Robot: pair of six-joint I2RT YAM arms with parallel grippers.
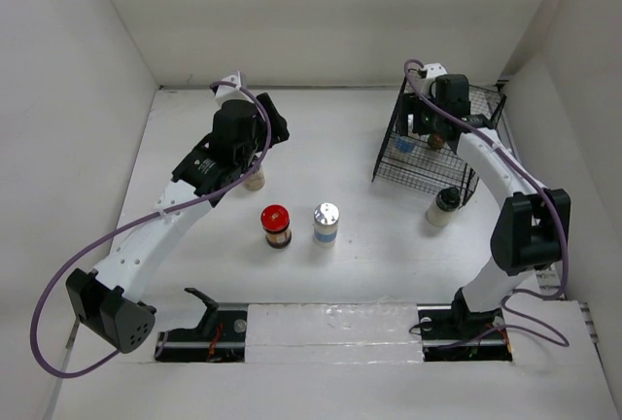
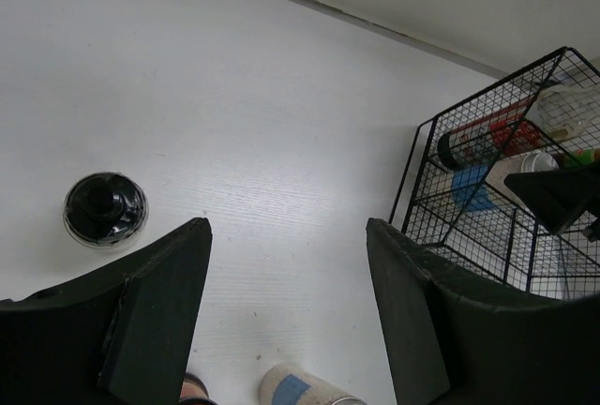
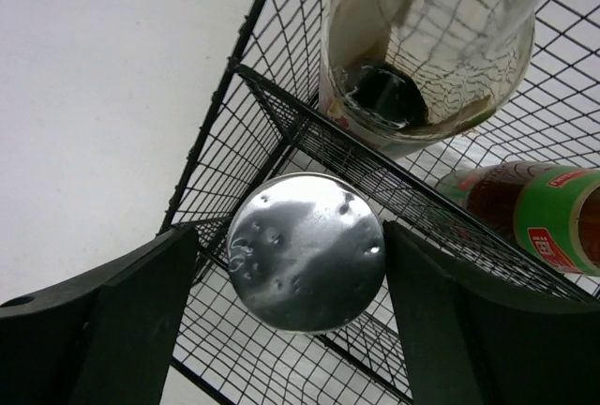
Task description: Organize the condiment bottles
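Top view, left gripper (image 1: 274, 128): my hand hangs over the bare table (image 1: 330, 148) at the back left, holding nothing.
Top view, pale bottle (image 1: 255, 181): just at six o'clock of that hand, half hidden under my wrist.
Top view, red-lidded jar (image 1: 276, 226) and silver-lidded jar (image 1: 326, 223): both upright, side by side but apart. They stand farther off, at six and five o'clock of my left hand.
Top view, right gripper (image 1: 434, 131): lowered into the top of the wire rack (image 1: 398, 162); I cannot read my grip from here.
Top view, second pale bottle (image 1: 443, 206): upright just outside the rack, at six o'clock of my right hand.
Left wrist, fingers (image 2: 159, 316): spread apart, table and a pale jar showing between them.
Left wrist, dark-capped bottle (image 2: 105, 208): seen from above at ten o'clock, outside my left finger.
Right wrist, fingers (image 3: 122, 330): spread apart.
Right wrist, second silver-lidded jar (image 3: 307, 250): its lid sits between my fingers in the rack. There is a clear gap on the nine o'clock side. On the three o'clock side I cannot tell whether it touches.
Right wrist, clear bottle (image 3: 422, 58): in the rack at one o'clock of my hand.
Right wrist, red sauce bottle (image 3: 534, 217): upright behind the wire at three o'clock.
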